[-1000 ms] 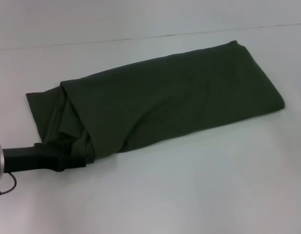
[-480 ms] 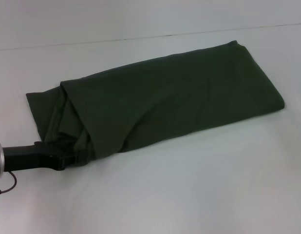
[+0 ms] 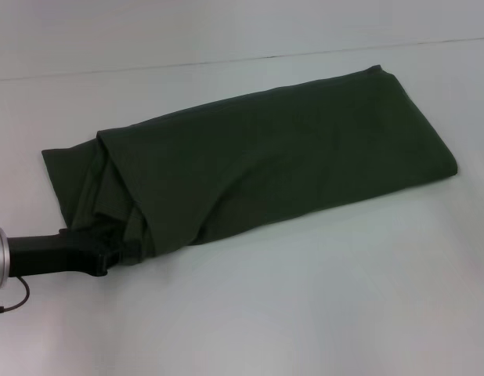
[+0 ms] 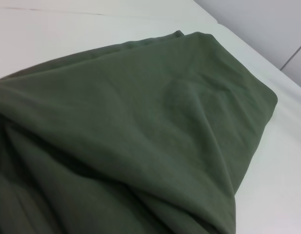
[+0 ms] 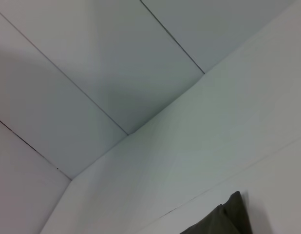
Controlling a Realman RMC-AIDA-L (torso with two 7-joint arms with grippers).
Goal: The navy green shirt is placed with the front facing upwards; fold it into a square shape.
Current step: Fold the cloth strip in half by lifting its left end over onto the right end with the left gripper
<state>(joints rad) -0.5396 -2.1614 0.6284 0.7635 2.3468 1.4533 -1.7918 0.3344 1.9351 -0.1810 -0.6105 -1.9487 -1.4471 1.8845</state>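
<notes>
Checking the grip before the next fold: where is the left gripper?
Head view, near left: the left gripper is at the navy green shirt's near-left corner.

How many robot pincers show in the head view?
1: the left pincer, at the navy green shirt's near-left end, its tip hidden among the folds. The right pincer is out of view.

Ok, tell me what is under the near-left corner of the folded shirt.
The left gripper reaches in under the navy green shirt there, on the white table. Its fingers are covered by cloth.
</notes>
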